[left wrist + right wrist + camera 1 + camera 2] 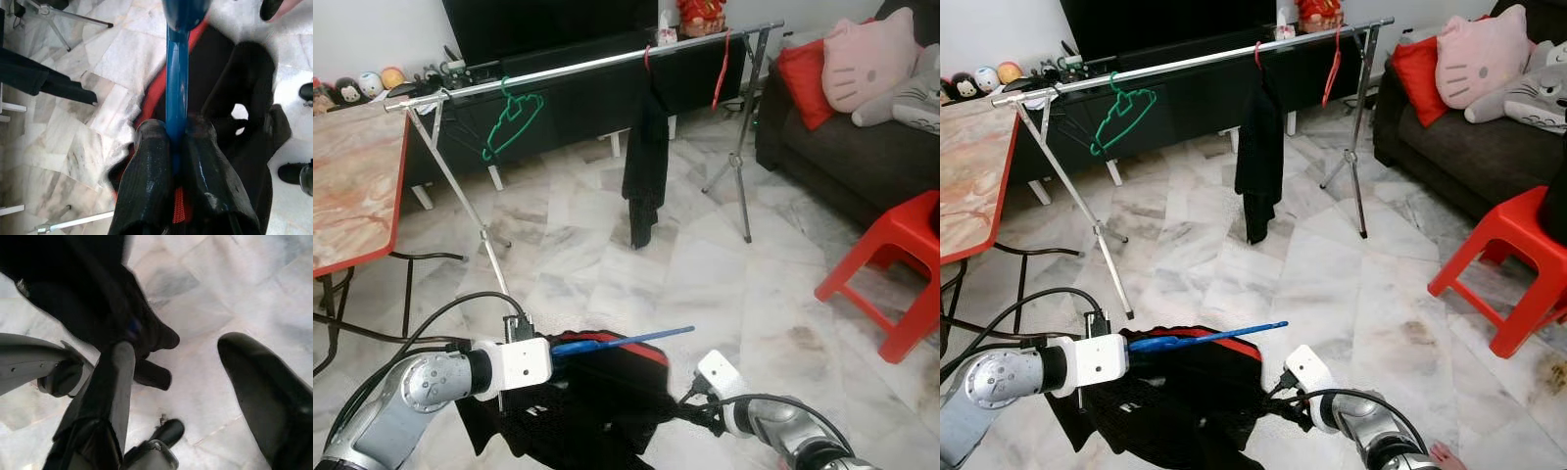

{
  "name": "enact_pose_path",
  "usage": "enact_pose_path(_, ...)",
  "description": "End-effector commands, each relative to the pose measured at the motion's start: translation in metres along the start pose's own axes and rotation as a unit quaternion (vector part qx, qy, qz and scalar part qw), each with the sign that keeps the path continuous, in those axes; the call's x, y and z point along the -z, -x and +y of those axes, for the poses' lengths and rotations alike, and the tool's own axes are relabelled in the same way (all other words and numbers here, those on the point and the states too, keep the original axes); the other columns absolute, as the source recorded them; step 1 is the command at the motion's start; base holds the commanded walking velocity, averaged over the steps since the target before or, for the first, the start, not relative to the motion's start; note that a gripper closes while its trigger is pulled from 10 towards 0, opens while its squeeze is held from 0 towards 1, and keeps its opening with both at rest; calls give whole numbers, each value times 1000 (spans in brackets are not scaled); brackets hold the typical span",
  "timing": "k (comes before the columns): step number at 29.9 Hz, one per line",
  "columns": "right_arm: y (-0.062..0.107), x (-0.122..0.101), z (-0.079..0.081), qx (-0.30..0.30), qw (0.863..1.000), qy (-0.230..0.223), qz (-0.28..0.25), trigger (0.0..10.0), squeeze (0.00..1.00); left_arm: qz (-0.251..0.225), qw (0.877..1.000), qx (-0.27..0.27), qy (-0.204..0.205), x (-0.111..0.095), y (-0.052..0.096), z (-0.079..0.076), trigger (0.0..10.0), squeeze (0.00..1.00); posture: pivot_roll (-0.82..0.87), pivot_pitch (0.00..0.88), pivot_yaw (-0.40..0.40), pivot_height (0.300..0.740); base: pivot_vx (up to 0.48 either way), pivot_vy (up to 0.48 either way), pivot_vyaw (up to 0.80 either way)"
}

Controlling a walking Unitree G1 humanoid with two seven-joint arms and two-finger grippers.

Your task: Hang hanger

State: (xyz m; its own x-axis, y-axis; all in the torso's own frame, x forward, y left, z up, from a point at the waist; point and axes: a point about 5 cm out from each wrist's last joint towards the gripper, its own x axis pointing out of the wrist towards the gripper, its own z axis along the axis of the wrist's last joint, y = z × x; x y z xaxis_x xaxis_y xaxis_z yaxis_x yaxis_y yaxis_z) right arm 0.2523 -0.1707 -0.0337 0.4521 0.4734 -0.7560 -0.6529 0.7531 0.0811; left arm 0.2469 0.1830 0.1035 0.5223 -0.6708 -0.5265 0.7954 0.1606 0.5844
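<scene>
My left gripper [560, 349] is shut on the neck of a blue hanger [631, 339], which sticks out level to the right, low in front of me. The fingers [149, 161] clamp the blue bar [176, 73]. A black garment with red trim [597, 401] droops from the hanger. My right gripper [685, 409] is at the garment's right edge; its fingers stand wide apart, one finger [117, 377] against the black cloth. Further off, a silver clothes rail [578, 69] carries a green hanger [514, 122], a black garment [646, 162] on a red hanger, and a bare red hanger [720, 69].
A red-edged marble table [352, 176] is at the left. A red plastic stool [901, 259] and a dark sofa [842, 147] with cushions are at the right. The rail's splayed legs [475, 220] and black cables [372, 338] cross the marble floor.
</scene>
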Motion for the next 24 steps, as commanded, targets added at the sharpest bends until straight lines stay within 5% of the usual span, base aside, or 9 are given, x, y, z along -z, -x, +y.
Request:
enact_pose_path(1,0,3,1,-3,1000,-1,7,10000,1000,16,1000,9,-14,4,4,1,10000,0,-74,0,88,740,0,0,0)
enact_pose_path(2,1,3,0,0,1000,5,9,10000,0,18,1000,10,-15,5,4,1,10000,0,-74,0,88,740,0,0,0)
enact_pose_path(17,17,4,-8,-88,973,204,58,10000,0,71,994,71,-50,17,7,-9,10000,0,-82,0,93,740,0,0,0)
enact_pose_path(18,19,-14,-11,-87,975,203,-1,10000,0,87,990,97,-61,20,9,-13,10000,0,-83,0,94,740,0,0,0)
enact_pose_path(24,26,-50,-11,-95,966,215,-105,10000,0,108,983,133,-68,24,9,-18,10000,0,-87,0,97,740,0,0,0)
